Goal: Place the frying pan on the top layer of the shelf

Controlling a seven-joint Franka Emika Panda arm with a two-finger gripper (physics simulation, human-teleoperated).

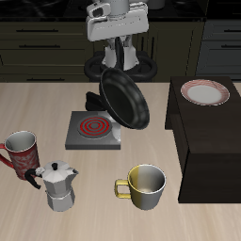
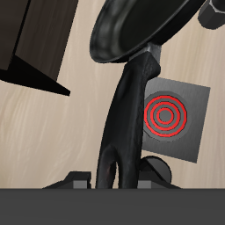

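The pan [image 1: 126, 98] hangs in the air, tilted steeply, above the burner [image 1: 94, 131] and clear of the table [image 1: 188, 221]. In the wrist view the gripper [image 2: 119, 172] is closed on the pan's handle [image 2: 123, 114], which runs from the fingers up to the pan's round body. The shelf [image 1: 202, 132] stands beside the burner, with a plate [image 1: 204, 92] on its top. Nearer the front edge stand a yellow mug [image 1: 145, 186], a moka pot [image 1: 58, 185] and a red mug [image 1: 21, 151].
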